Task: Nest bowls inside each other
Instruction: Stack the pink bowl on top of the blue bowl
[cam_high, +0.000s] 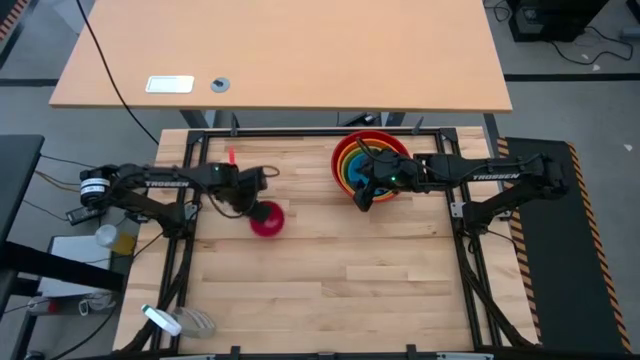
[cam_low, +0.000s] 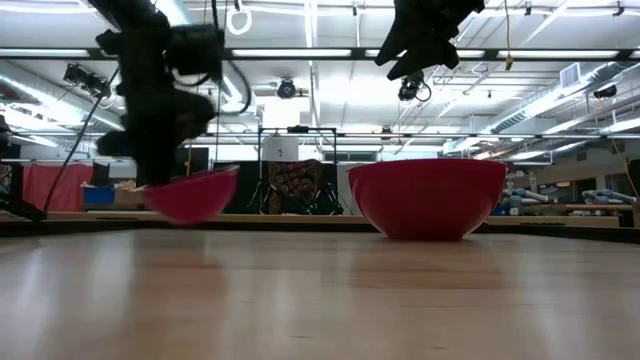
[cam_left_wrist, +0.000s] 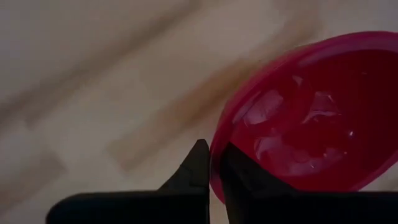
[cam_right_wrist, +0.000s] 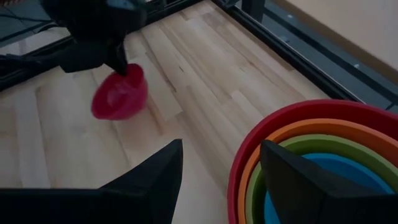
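Observation:
A small magenta-pink bowl (cam_high: 267, 219) is at the table's left middle, with my left gripper (cam_high: 254, 206) shut on its rim. The bowl (cam_low: 192, 195) tilts in the low view. At the back centre the red bowl (cam_high: 345, 152) stands on the table, with the orange bowl (cam_right_wrist: 292, 134), the yellow-green bowl (cam_right_wrist: 311, 148) and the blue bowl (cam_right_wrist: 348, 171) nested inside it. My right gripper (cam_right_wrist: 221, 155) hangs open above the near left rim of this stack and touches nothing. My left gripper pinches the magenta bowl's rim (cam_left_wrist: 214, 165), with one finger (cam_left_wrist: 245, 183) inside the bowl and one finger (cam_left_wrist: 193, 171) outside. The fingers come steeply from above. The bowl tilts, and in the low view its bottom (cam_low: 190, 218) seems just clear of the table.
Black frame rails (cam_high: 300, 132) run round the wooden table. A second desk (cam_high: 280, 60) stands beyond the far edge. Bare wood (cam_high: 350, 270) lies between the magenta bowl and the stack and across the near half. Loose items (cam_high: 175, 320) sit off the near left corner.

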